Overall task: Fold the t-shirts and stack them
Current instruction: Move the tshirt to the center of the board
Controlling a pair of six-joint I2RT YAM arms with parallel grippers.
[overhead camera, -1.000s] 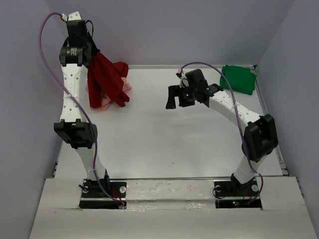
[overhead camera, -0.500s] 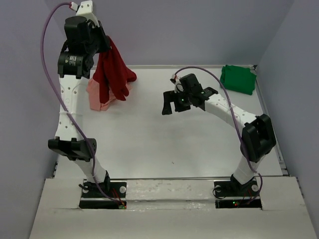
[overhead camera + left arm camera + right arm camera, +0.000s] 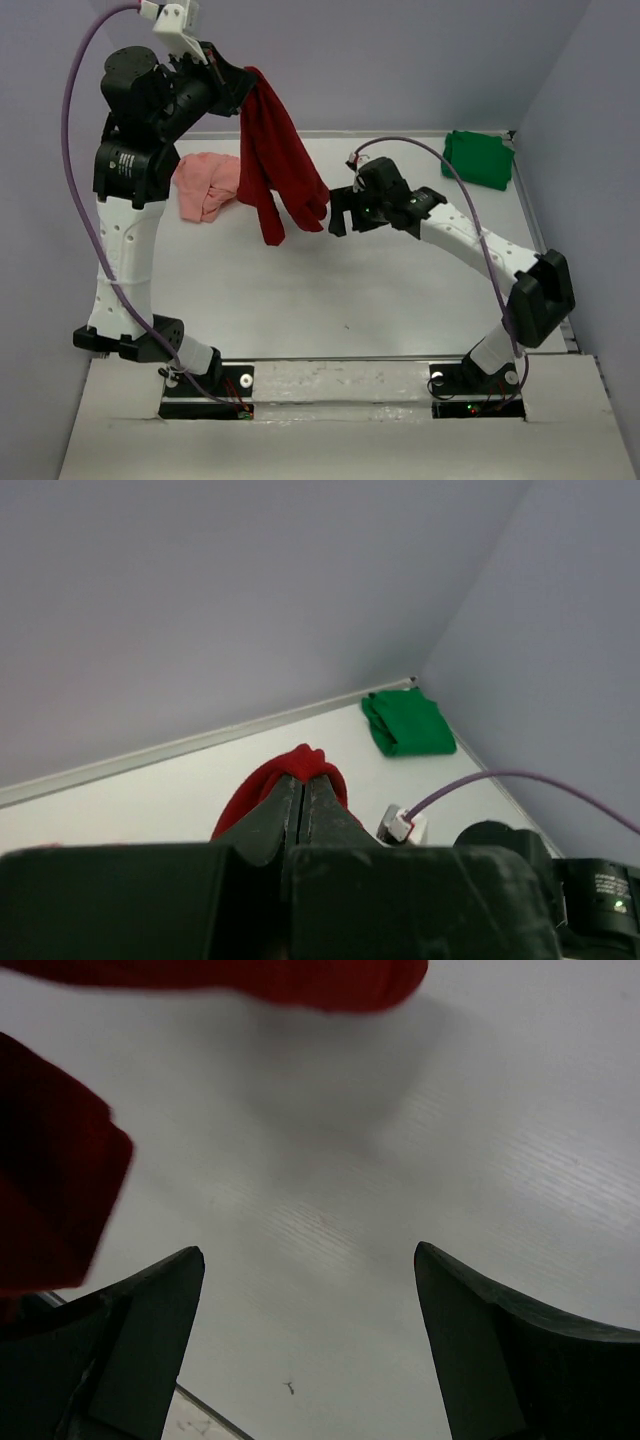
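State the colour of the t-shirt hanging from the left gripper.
Plain dark red. The t-shirt shows best in the top external view, below the left gripper.

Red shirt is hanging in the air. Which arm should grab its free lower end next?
Right. The right end effector is open and empty, just beside the dangling lower end of the red shirt. The left end effector is shut on the shirt's top, holding it up, so it probably cannot let go.
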